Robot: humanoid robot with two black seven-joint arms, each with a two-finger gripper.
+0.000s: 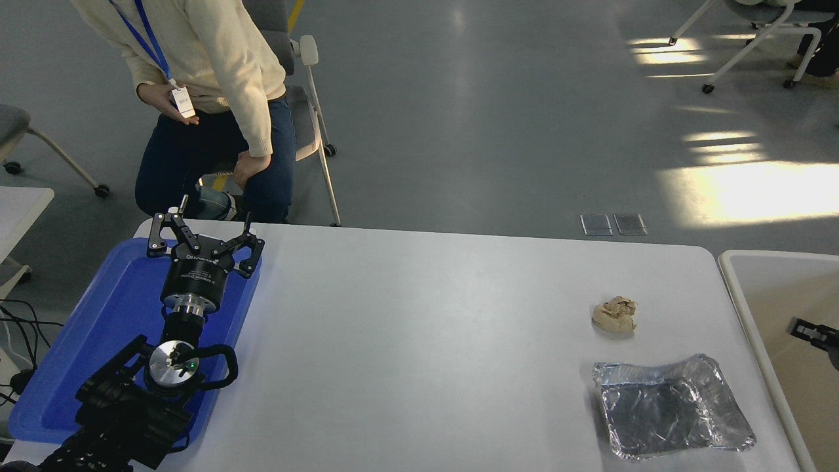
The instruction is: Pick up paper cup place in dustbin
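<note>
The right hand (815, 332) shows only a tip over the bin (734, 275); its grip can't be judged. No cup is visible. The left hand (200, 239), spread, hangs far off.

Floor (498, 118): you see smooth grey, glossy.
Light (747, 190): sun patches lie on the floor at your right.
Chair (308, 111): grey seat, white frame, on castors, beyond the table's far edge.
Second chair (754, 39): white legs, at your top right.
Floor plates (613, 224): two, just past the table.
Side table (19, 210): white corner at your left edge.
</note>
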